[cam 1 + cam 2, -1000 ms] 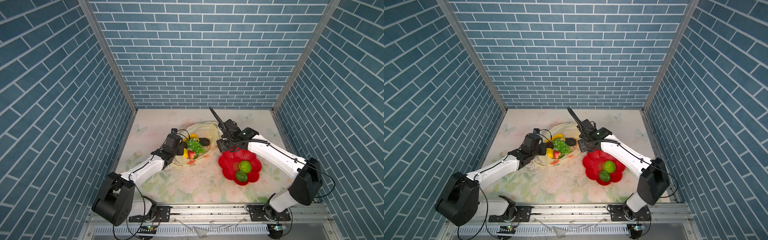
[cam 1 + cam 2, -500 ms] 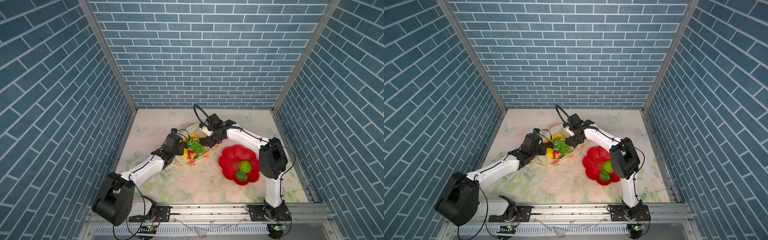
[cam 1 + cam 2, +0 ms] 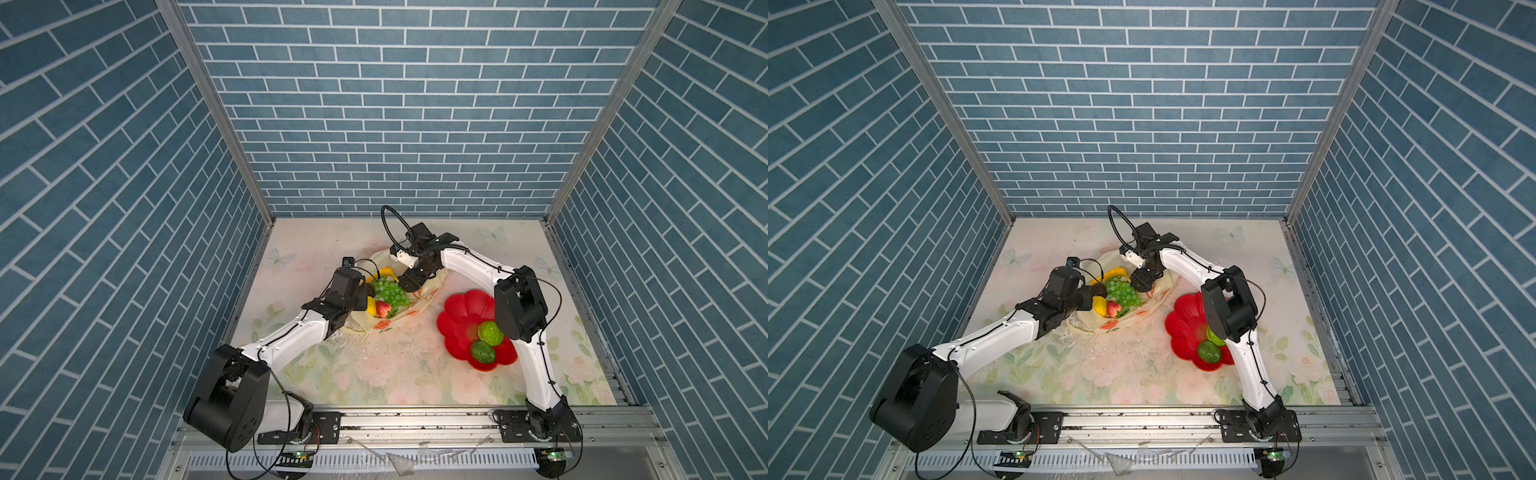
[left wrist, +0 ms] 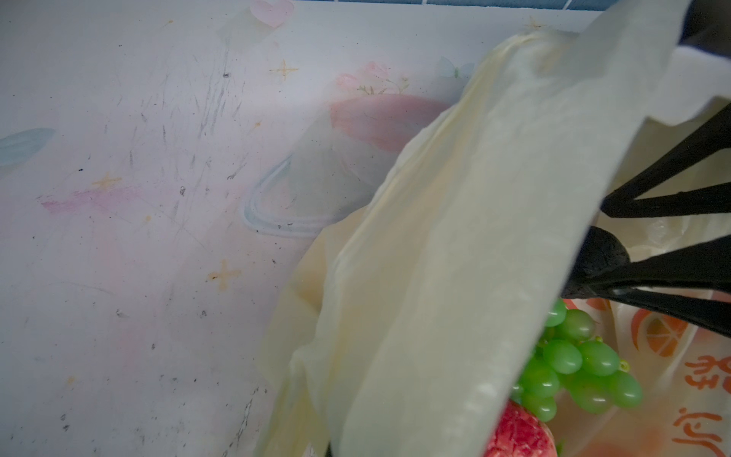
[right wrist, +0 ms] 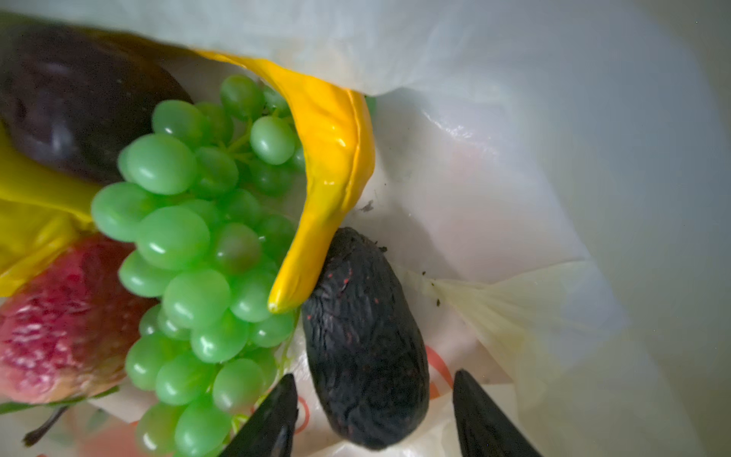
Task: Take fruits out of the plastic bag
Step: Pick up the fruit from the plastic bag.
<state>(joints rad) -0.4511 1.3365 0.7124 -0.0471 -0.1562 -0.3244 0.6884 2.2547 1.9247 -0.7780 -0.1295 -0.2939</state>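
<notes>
Here, gaping right hand (image 5: 375, 378) straddles wrinkled dark avocado (image 5: 364, 328); left hand (image 3: 360, 300) seemingly pinches bag (image 4: 435, 277).

left gripper (image 3: 365, 300): my tips lost under the plastic bag (image 4: 455, 257) fold
strawberry (image 5: 59, 316): blurred, cut by the edge
right gripper (image 5: 374, 374): only my fingertips in frame

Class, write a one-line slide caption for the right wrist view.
Open right claw straddles a dark avocado inside the plastic bag, beside green grapes and a banana.
</notes>
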